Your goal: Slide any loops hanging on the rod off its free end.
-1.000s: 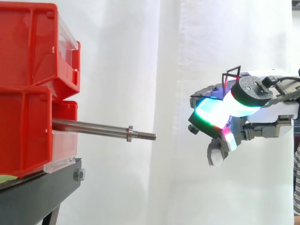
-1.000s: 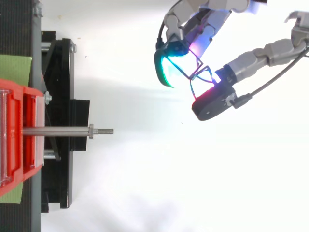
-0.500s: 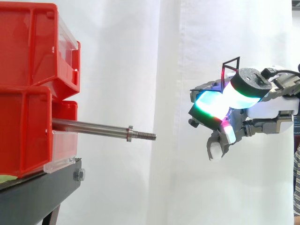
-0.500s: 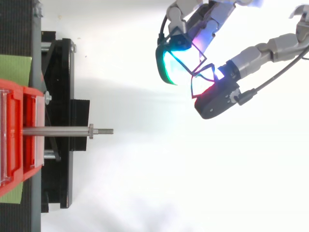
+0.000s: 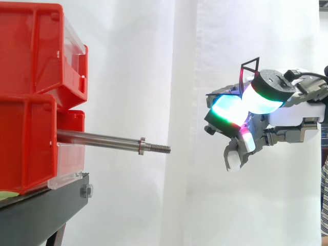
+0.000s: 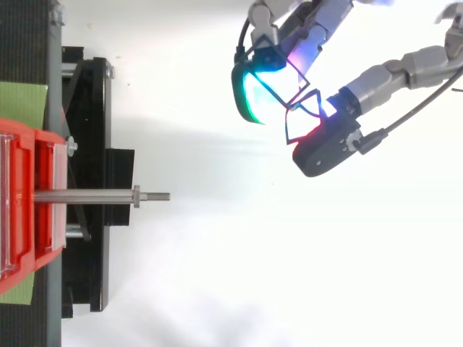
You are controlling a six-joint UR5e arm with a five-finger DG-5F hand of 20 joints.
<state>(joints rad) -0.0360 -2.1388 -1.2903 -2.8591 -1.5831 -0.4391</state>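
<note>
Hand (image 5: 294, 111) seemingly pinches loop (image 6: 288, 123), off rod (image 5: 102, 138).

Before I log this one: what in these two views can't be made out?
- Side view: where the rod is anchored; the red bins hide that end.
- Both views: how much of the thin dark loop is pinched in the hand; its glowing pads cover that part.
- Side view: a person's sleeve, mostly cut off by the right edge.
</note>
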